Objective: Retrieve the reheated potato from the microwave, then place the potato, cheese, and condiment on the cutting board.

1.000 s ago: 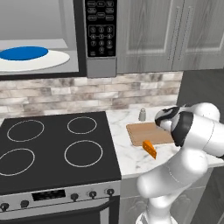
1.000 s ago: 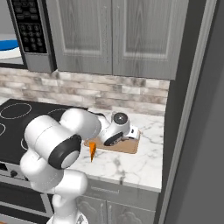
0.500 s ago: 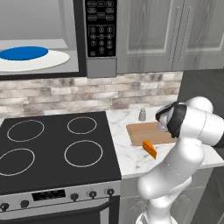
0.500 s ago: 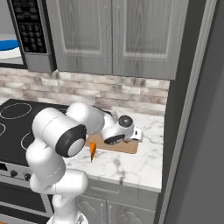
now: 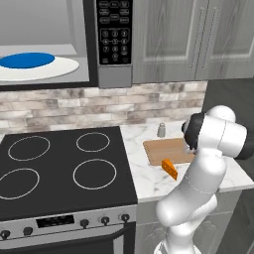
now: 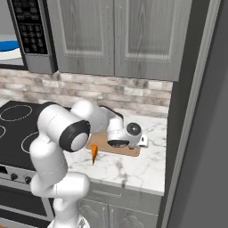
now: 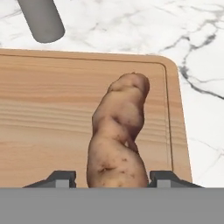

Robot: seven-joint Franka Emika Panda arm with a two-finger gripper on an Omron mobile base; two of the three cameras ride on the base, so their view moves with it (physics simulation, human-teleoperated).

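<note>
Two dark fingertips (image 7: 63,178) rise at the bottom of the hand view, one on each side of the potato (image 7: 118,140), so the gripper (image 7: 112,180) stands at about the potato's width; whether the tips press it or only flank it cannot be told. The potato lies over the cutting board (image 7: 52,113), toward its right end, though it is unclear whether it rests on the wood or hangs just above it. Beyond the board's far edge, on the marble counter (image 7: 131,26), stands the grey shaker (image 7: 41,19), close to the board but off it. From the left base view the board (image 5: 166,150) sits on the counter just right of the black stove (image 5: 64,168), with the shaker (image 5: 161,130) behind it and the orange cheese wedge (image 5: 170,169) just off its front edge, on the marble. The microwave (image 5: 111,42) hangs open above the stove, a blue plate (image 5: 27,60) on its white turntable (image 5: 44,72). The right base view shows the arm bent low over the board (image 6: 129,151), the cheese (image 6: 94,154) beside it.
</note>
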